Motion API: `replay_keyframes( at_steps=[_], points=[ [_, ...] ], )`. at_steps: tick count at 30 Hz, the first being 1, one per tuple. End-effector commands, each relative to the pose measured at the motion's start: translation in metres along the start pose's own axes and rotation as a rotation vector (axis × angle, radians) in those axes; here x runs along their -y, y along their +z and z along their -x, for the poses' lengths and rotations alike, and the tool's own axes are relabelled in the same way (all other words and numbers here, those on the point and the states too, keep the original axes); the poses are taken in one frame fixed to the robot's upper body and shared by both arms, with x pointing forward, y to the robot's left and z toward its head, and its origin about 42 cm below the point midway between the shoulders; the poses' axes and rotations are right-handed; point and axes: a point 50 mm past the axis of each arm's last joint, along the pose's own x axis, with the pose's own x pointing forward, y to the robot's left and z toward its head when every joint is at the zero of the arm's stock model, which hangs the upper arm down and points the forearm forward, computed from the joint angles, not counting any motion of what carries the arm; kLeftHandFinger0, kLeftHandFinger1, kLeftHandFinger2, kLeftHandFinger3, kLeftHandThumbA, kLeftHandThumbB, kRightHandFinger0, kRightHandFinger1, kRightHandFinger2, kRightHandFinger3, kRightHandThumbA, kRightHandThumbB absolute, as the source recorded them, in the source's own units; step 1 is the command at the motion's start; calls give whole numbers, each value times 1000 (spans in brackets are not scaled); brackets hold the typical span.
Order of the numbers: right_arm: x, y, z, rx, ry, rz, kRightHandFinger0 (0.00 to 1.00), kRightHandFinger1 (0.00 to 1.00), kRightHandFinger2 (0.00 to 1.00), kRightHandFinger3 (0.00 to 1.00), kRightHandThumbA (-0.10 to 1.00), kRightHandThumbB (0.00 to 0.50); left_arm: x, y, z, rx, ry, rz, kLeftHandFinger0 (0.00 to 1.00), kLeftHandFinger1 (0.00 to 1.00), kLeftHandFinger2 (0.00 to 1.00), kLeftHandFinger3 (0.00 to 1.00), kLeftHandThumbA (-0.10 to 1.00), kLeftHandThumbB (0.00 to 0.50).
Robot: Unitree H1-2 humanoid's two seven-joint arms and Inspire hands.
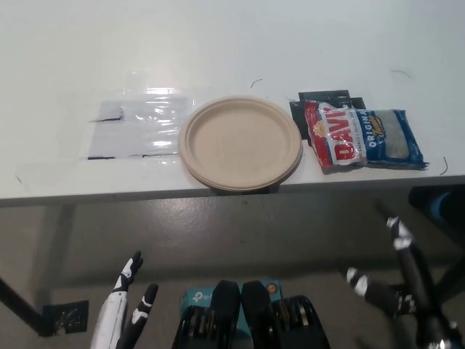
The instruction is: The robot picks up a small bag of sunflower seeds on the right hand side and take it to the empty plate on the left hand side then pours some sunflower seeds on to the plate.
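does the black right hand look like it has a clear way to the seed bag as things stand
Probably yes. The seed bag lies flat near the table's front right edge, with nothing on top of it and the plate off to its left. The right hand hangs open below the table edge, so it must rise first.

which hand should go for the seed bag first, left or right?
Right, most likely. The seed bag lies on the table right of the plate, on the side of the black right hand. The white left hand hangs low at far left, beyond the plate.
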Motion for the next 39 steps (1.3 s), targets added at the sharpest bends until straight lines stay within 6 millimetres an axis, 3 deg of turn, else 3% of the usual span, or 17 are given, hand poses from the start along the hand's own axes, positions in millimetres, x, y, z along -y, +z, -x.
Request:
replay_keyframes(
  at_steps=[1,7,15,19,23,26,39],
  points=[
    [28,13,-38,84,-51,183,1000,1000,1000,1000,679,242,-5,6,-2,49,47,-13,1000,1000,1000,1000,1000,22],
    [41,11,-79,81,-30,308,1000,1000,1000,1000,675,285,-6,4,0,43,49,-14,1000,1000,1000,1000,1000,15],
    [55,0,-126,34,7,423,1000,1000,1000,1000,859,332,-7,2,1,45,50,-11,1000,1000,1000,1000,1000,5],
    [54,-2,-137,27,6,449,1000,1000,1000,1000,864,331,-8,2,2,46,49,-12,1000,1000,1000,1000,1000,0],
    [51,-4,-147,9,18,465,1000,1000,1000,1000,950,347,-9,1,3,49,52,-10,1000,1000,1000,1000,1000,0],
    [50,-4,-151,4,21,491,1000,1000,1000,1000,984,321,-8,0,4,53,51,-7,1000,1000,1000,1000,1000,0],
    [52,-9,-166,-4,35,547,1000,1000,1000,1000,992,294,-7,1,5,52,45,-10,1000,1000,1000,1000,1000,0]
  ],
)
